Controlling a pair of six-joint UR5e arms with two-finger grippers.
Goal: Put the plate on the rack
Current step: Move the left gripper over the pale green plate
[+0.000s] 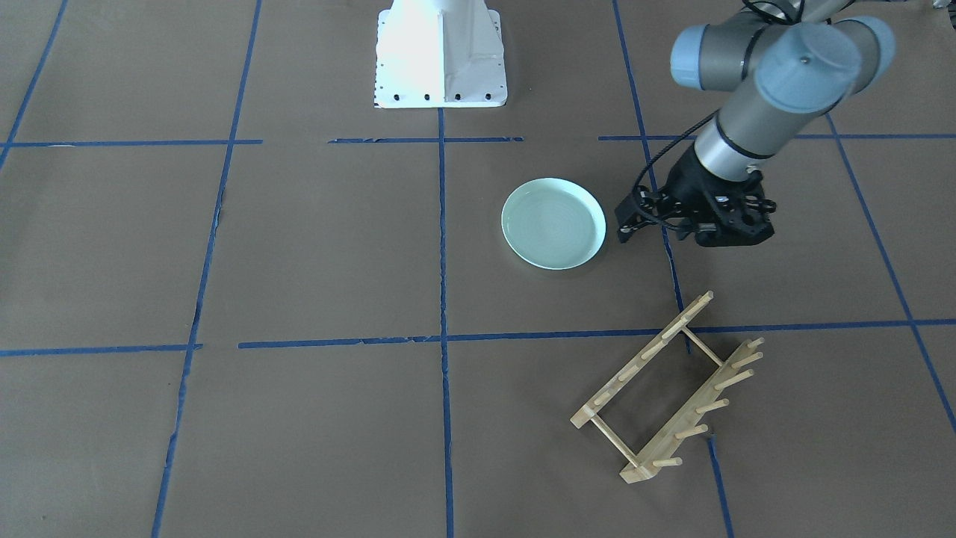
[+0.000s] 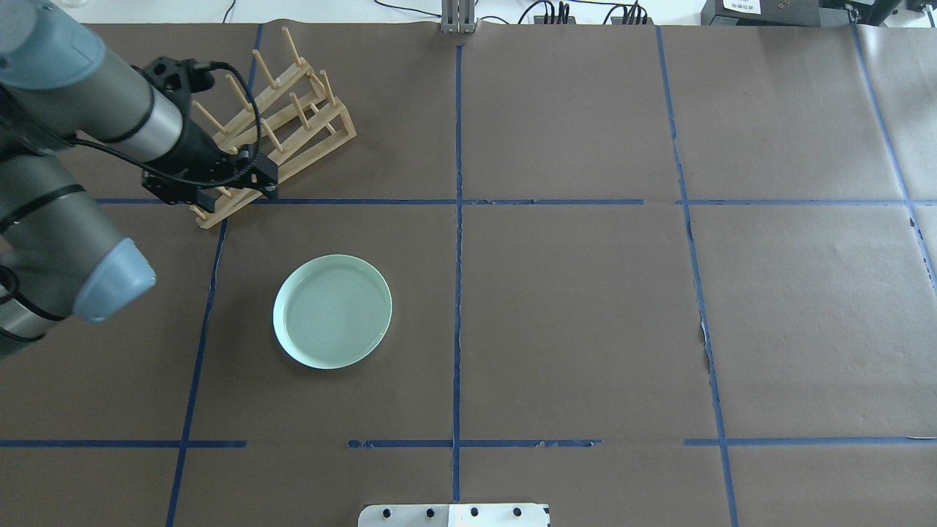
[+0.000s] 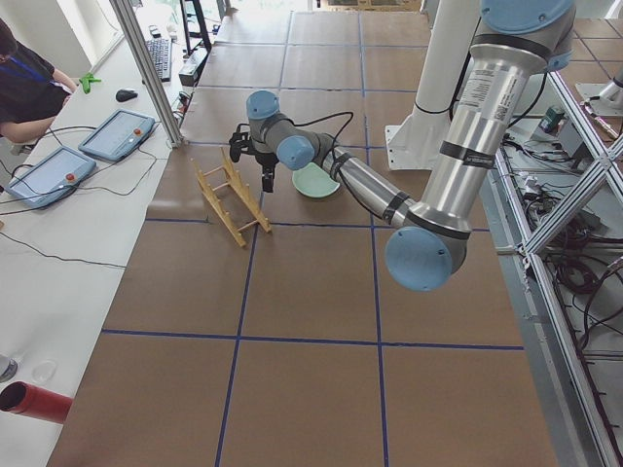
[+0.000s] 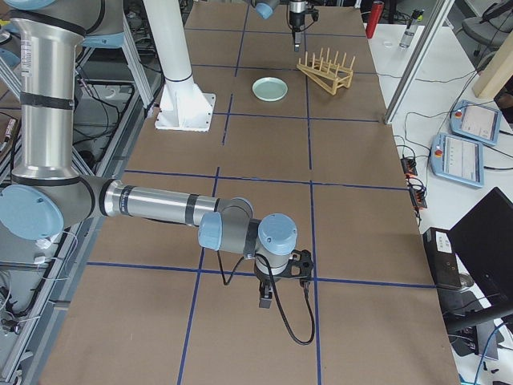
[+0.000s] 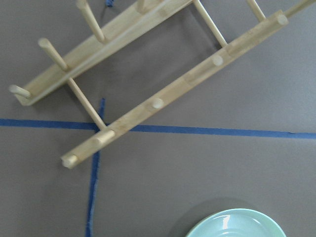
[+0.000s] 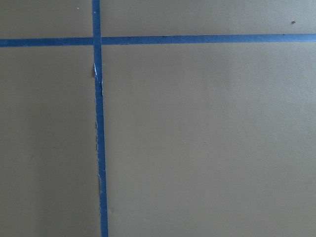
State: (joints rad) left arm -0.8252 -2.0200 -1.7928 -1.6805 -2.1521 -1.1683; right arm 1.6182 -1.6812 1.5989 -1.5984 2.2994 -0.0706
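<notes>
The pale mint-green plate lies flat on the brown table, also in the overhead view and at the bottom edge of the left wrist view. The light wooden rack stands apart from it, farther from the robot; it also shows in the overhead view and the left wrist view. My left gripper hovers above the table between plate and rack, pointing down, empty, and looks open. My right gripper hangs low over bare table far from both; I cannot tell its state.
Blue tape lines divide the brown table into squares. The robot's white base stands at the table edge. Beyond the far edge are tablets and a seated person.
</notes>
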